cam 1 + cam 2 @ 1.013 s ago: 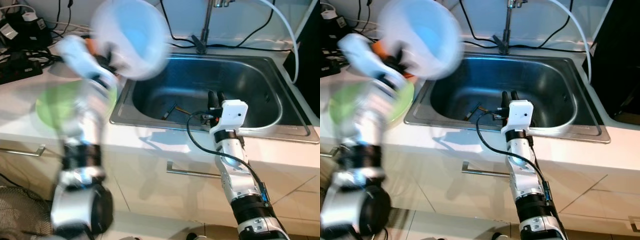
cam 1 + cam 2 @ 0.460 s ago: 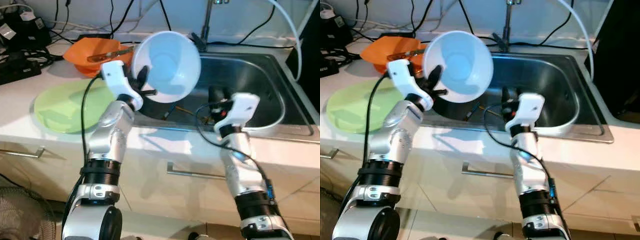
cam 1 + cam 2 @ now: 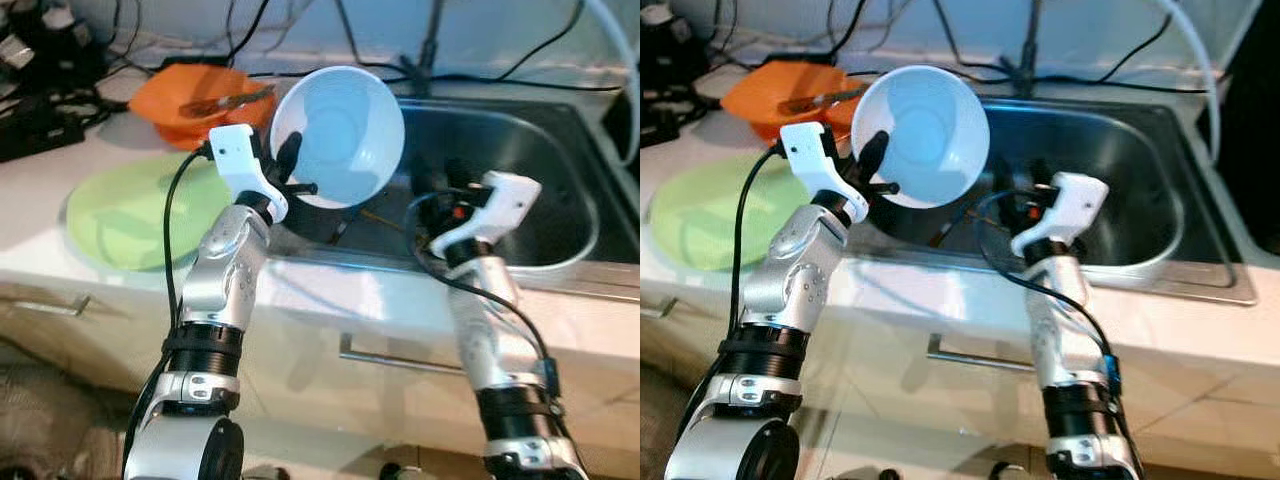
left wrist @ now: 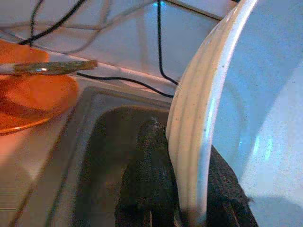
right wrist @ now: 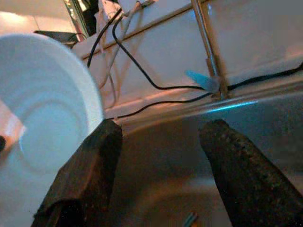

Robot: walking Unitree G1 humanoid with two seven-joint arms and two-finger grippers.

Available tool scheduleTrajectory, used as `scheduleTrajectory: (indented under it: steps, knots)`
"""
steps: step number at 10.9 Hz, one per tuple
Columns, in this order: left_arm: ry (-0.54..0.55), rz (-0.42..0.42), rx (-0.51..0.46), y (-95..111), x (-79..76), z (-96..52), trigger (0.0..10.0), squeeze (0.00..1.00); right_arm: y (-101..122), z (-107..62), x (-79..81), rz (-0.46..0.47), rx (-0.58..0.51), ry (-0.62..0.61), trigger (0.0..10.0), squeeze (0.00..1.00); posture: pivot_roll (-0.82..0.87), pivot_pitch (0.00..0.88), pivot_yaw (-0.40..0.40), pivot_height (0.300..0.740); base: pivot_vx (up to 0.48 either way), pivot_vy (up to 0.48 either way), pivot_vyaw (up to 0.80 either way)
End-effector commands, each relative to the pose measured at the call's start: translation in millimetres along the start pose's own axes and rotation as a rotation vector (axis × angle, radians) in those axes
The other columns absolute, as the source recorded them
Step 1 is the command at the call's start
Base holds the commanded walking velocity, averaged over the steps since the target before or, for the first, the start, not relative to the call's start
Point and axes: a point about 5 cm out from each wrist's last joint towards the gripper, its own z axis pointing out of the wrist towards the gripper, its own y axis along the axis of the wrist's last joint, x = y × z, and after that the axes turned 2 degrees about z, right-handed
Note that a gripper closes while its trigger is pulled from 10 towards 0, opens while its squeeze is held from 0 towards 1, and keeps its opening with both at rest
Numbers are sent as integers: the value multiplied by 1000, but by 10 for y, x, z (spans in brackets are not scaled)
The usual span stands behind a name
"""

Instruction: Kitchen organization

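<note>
Sink (image 3: 520, 150) behind tilted white bowl (image 3: 340, 135)

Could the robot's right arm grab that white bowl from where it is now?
Probably yes. The right gripper hangs open over the sink, and the bowl, held up by the left gripper, sits just beside it with nothing between.

Head views look down; wrist views share the sink (image 3: 520, 190).
</note>
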Motion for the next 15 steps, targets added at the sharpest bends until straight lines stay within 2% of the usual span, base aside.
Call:
scheduleTrajectory:
  steps: [1,6,9,10,11,13,15]
  knots:
    - [-10,9,-26,36,-14,4,10000,0,42,-9,22,17,-7,19,10000,0,-29,0,77,740,0,0,0]
    - [-149,-29,5,-49,-214,-21,10000,0,7,-18,185,90,37,116,10000,0,-29,0,74,740,0,0,0]
    - [-202,-61,-1,-48,-273,-36,10000,0,-4,-7,190,104,46,121,10000,0,-24,0,71,740,0,0,0]
    - [-210,-72,-5,-41,-278,-39,10000,0,-4,-4,195,118,43,121,4510,0,-21,0,70,740,0,0,0]
    - [-211,-75,-8,-36,-276,-41,10000,0,2,0,199,142,40,116,0,0,-22,0,70,740,0,0,0]
    - [-186,-115,-19,-16,-230,-37,10000,0,24,-7,163,172,31,106,0,0,-23,0,71,740,0,0,0]
    - [-192,-120,-15,-25,-240,-40,10000,0,38,-10,152,222,19,100,0,0,-23,0,72,740,0,0,0]
